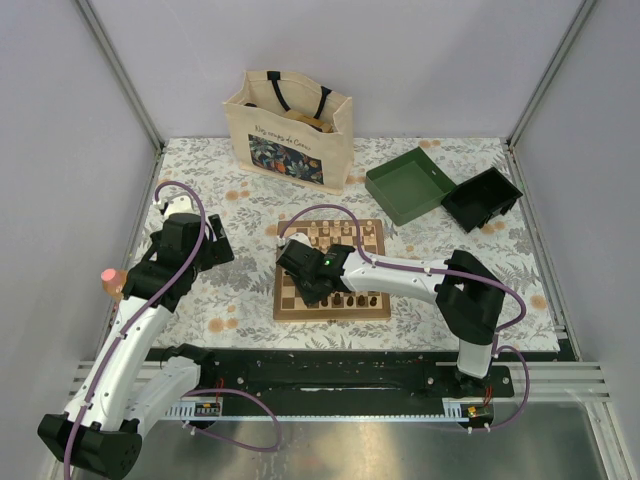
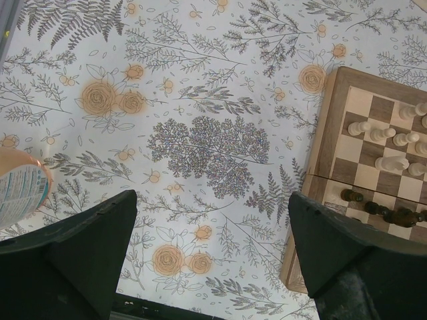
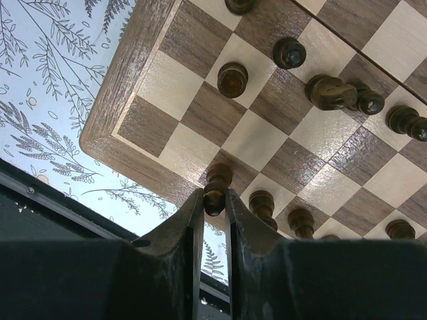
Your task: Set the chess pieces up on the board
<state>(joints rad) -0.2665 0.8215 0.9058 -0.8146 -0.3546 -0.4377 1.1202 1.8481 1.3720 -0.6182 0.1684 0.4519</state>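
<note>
Placing a dark piece looks like the step in hand: the right pincer is clamped on its head, over the third square from the left in the board's near row. Whether its foot touches the square I cannot tell. The next move likely calls for a straight lowering onto that square, then a release that does not nudge the dark pieces just beside it in the near row. At the board's far side stand pale pieces. The left pincer, fingers wide apart and empty, hangs over the bench left of the board. A bag and a green box sit beyond the board, out of the way.
</note>
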